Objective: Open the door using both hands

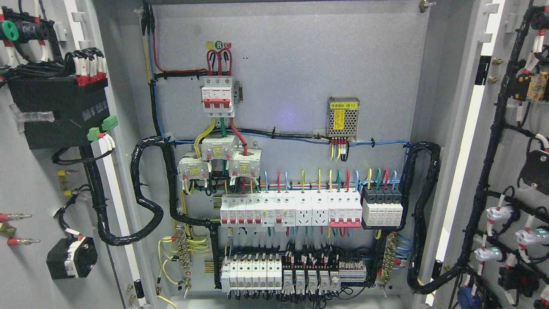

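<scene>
An electrical cabinet fills the head view with both doors swung wide. The left door [38, 184] shows its inner face, carrying a black box, wiring and terminals. The right door [521, 180] also shows its inner face, with black cable looms and indicator lamp backs. Between them the grey back panel [291, 77] is exposed, with a red-and-white main breaker [218, 96], a row of white breakers [291, 210] and lower relay rows [296, 272]. Neither of my hands nor arms appears anywhere in the picture.
A small mesh power supply [343, 117] is mounted on the right of the panel. Thick black cable bundles [148, 189] loop from the left door hinge side and another bundle [422, 214] runs on the right.
</scene>
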Motion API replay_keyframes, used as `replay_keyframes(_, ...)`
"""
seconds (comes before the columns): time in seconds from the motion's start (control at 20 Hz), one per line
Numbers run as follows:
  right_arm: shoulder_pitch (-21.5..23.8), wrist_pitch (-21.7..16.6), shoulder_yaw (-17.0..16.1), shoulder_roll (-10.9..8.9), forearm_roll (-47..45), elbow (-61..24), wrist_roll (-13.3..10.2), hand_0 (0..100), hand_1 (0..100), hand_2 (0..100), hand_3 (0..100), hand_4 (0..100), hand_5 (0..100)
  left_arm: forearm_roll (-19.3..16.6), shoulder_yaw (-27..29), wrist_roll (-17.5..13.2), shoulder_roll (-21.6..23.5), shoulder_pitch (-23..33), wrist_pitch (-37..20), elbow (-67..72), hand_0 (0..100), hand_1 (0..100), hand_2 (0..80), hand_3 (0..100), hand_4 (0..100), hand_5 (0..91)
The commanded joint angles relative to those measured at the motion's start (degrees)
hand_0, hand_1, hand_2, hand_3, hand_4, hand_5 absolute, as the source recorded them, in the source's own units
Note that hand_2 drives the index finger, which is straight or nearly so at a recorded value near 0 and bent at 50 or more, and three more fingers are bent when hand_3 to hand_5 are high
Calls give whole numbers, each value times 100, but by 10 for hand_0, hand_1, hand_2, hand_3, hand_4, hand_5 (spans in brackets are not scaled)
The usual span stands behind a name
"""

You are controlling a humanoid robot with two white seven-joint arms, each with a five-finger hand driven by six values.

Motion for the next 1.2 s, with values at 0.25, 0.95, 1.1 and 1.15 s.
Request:
replay_keyframes(0.25, -59, 7, -128, -193, -318, 223, 2, 0, 0, 0, 0, 0, 0, 148, 716, 105, -29, 378, -5477, -69, 0, 0, 0, 0, 30, 0)
replay_keyframes(0.95, -50, -2, -286, -298, -485, 381, 29, 0, 0, 0, 0, 0, 0, 1228, 1542, 105, -20, 395, -5477, -34, 0, 0, 0, 0, 30, 0)
replay_keyframes(1.1, -41, -2, -331, -403, -485, 398, 46, 0, 0, 0, 0, 0, 0, 1405, 1752, 105, -38, 606, -5477, -25, 0, 0, 0, 0, 30, 0)
replay_keyframes(1.15, -41, -2, -331, -412, -485, 398, 46, 0, 0, 0, 0, 0, 0, 1466, 1840, 113, -38, 685, -5477, -25, 0, 0, 0, 0, 30, 0)
